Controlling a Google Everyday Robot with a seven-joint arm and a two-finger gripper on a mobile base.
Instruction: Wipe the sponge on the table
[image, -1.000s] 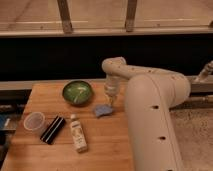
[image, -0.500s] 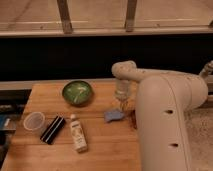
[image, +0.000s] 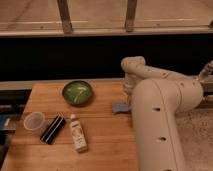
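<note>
Sponge (image: 119, 107) lies flat on the table (image: 107, 142), right of the bowl (image: 77, 92) in the camera view and a bit nearer the camera. Its end away from the bowl is covered by the arm (image: 160, 117).

Change over the last second: it has slid steadily away from the bowl, from close beside the rim to well apart now. Pincer (image: 128, 96) moved the same way and now sits just above the sponge, on the side away from the bowl. You can't tell from this view whether it's wide, narrow or holding the sponge.

My read: sponge and pincer travelling together means a wipe stroke running outward from the bowl, so wiping is under way. How much is left, you can't judge from this.

Edges: the table's far edge runs just behind the bowl. The edge on the side away from the bowl is hidden behind the arm, so remaining travel that way is unknown. Assume it's short and watch for the sponge going over.

Open room: bare wood between bowl and sponge, and in front of the bowl out to the bottle (image: 78, 133). Cup (image: 33, 121) and dark bar (image: 52, 129) sit front-left of the bowl, well apart from the sponge. If you stroke back toward the bowl, there's room, but stop short of its rim.
</note>
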